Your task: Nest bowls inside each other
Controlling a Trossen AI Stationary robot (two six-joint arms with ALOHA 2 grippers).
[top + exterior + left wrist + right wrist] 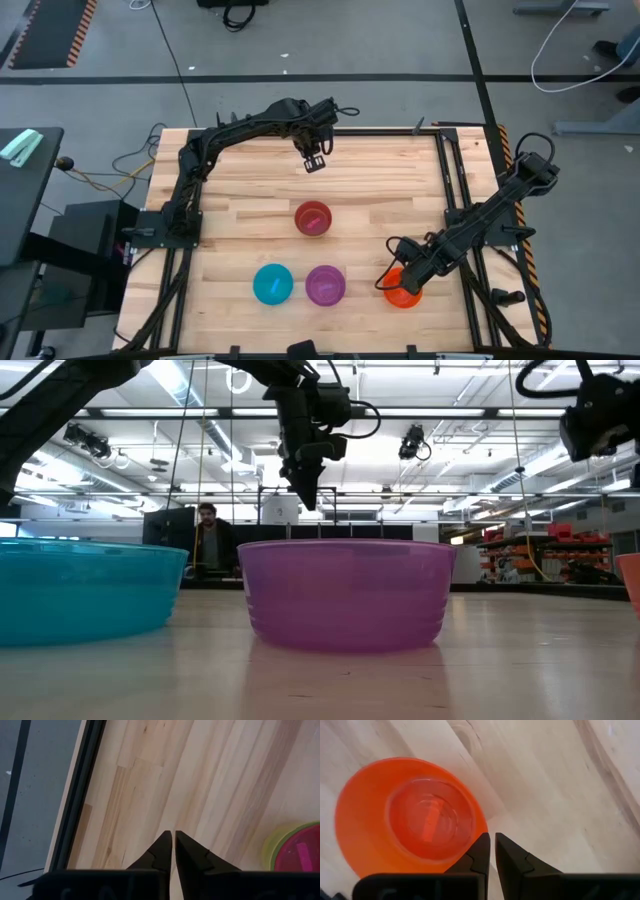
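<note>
Four bowl spots show in the high view. A pink bowl [312, 217] sits nested in a yellow-green one, whose rim [267, 851] shows in the left wrist view. The blue bowl [272, 284], the purple bowl [325, 284] and the orange bowl [403, 287] stand upright in a row near the table's near edge. My left gripper [313, 160] is shut and hangs in the air over the far half of the table, beyond the pink bowl. My right gripper [492, 839] is shut, low beside the orange bowl [410, 820]. No separate green bowl shows. My right gripper's shut fingertips [483, 842] stand right at the outer rim [484, 822] of the orange bowl, coming from above and slanting in from the table's right. I cannot tell whether they touch it. The bowl rests upright on the table.
A dark metal frame [450, 200] runs along the table's left and right sides, where the arms are mounted. Bare wood lies between the pink bowl and the far edge. In the low view a person [208, 535] sits far behind the table.
</note>
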